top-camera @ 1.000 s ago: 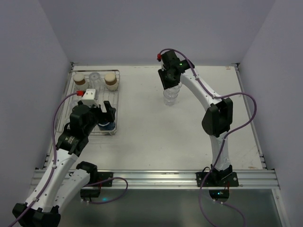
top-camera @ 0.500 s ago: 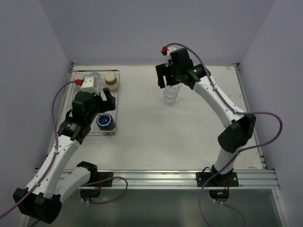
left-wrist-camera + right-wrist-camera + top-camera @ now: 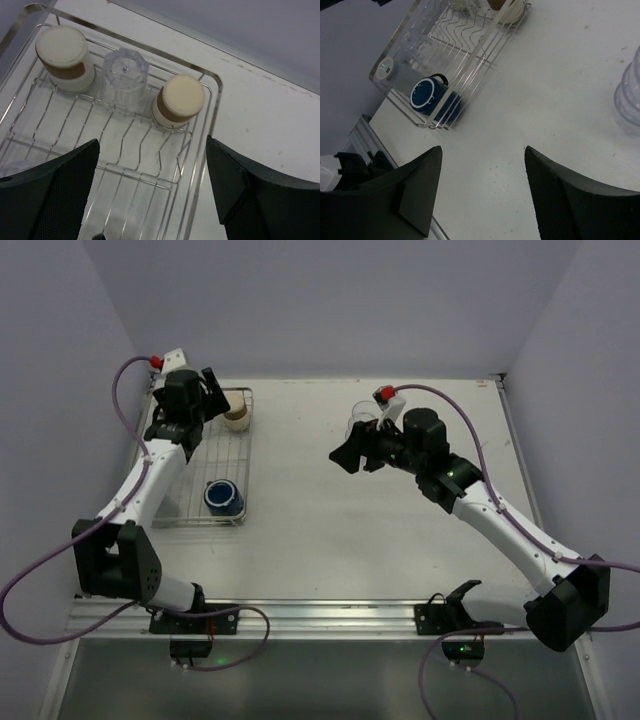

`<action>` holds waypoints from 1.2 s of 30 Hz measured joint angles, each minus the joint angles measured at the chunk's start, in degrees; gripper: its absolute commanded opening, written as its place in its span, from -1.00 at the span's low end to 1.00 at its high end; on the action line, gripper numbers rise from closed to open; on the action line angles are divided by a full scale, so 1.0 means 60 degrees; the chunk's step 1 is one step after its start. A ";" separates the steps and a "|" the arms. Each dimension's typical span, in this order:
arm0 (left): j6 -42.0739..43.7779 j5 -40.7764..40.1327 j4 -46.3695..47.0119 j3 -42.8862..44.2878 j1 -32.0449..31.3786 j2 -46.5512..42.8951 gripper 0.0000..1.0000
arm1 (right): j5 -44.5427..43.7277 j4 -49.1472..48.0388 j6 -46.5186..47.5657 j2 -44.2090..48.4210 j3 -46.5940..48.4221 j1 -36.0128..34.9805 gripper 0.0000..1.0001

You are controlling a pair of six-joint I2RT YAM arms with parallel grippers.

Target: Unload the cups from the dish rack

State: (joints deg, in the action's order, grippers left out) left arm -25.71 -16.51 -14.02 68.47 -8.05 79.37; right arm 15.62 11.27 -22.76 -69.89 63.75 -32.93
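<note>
Left claw (image 3: 152, 142) wide, empty, above the dish rack (image 3: 60, 120); right claw (image 3: 482, 150) likewise near stacked clear cups (image 3: 630, 95).

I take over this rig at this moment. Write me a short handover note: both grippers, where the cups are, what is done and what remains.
Left gripper: open, empty, above the far end of the dish rack.
Right gripper: open, empty, over the table, beside the stack of clear tumblers.
Done: that stack stands on the table, out of the rack.
Left: in the rack's far row, a tan cup, a clear tumbler, a second tan cup; at the near end, the navy mug and a pale cup.
Next, probably: the left gripper takes a far-row cup.
</note>
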 measured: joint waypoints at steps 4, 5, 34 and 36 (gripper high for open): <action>0.0364 -0.0244 0.0401 0.0867 0.0616 0.1727 0.80 | 0.0222 -0.0321 -0.0215 0.0011 -0.0393 -0.0178 0.38; 0.0492 -0.0288 0.0444 0.1053 0.0670 0.2113 0.80 | 0.0222 -0.0375 -0.0211 0.0026 -0.0393 -0.0197 0.38; 0.1752 -0.0229 0.1195 0.3424 0.1341 0.6470 0.14 | 0.0506 -0.0750 -0.0211 -0.0233 -0.0372 -0.0193 0.36; 0.1759 -0.0277 0.1202 0.3428 0.1341 0.6470 -0.02 | 0.0565 -0.0750 -0.0211 -0.0237 -0.0353 -0.0193 0.36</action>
State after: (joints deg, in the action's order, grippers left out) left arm -15.16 -18.17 -6.81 89.03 -0.01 118.19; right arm 19.00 6.76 -24.03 -71.31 61.63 -34.09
